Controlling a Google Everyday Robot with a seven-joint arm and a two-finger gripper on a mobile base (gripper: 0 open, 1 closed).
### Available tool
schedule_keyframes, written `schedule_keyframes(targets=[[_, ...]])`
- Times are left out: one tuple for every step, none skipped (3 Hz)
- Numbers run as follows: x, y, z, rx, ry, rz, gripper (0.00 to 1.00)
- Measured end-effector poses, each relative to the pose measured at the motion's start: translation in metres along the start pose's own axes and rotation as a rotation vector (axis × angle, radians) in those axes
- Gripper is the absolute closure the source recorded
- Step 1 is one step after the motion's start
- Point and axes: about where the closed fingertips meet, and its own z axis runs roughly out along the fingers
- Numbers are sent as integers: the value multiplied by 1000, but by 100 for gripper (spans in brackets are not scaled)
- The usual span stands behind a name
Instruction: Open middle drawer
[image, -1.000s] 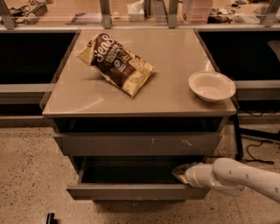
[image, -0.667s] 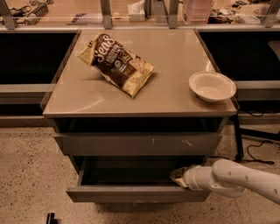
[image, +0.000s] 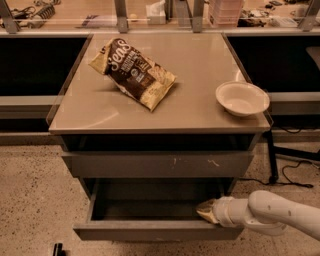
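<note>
- Gripper (image: 206, 212) sits low right, tip just inside the front panel of the middle drawer (image: 150, 231), near that panel's right end. It's closed, but we can't tell if it's gripping anything.
- Drawer is pulled well out from under the scratched front (image: 160, 165). We judge the task nearly done, so most risk lies in overdoing it.
- Contact is off-centre, at the right end. More pull there may skew the drawer on its rails & jam it.
- Pulling too far could slam it into its stops or take it off the rails, jolting the whole cabinet.
- If the gripper is only hooked behind the lip (we can't confirm), a small lift could let it slip off w/ a jerk.
- Arm (image: 280, 215) comes in low from the right. A careless pull-out could clip the panel & nudge the drawer back in.
- Bowl (image: 242, 98) sits near the right front corner of the top (image: 200, 65), so a jolt may walk it to the edge. Bag (image: 135, 72), mid-left, is safer.
- Cables (image: 295, 175) lie on the floor to the right. The base could snag them if it backs that way.
</note>
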Motion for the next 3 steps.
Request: schedule_keyframes(targets=[[-2,-1,0,0,0,0,100],[10,24,-16,-12,-28,11,100],[14,37,-41,36,-78,38,100]])
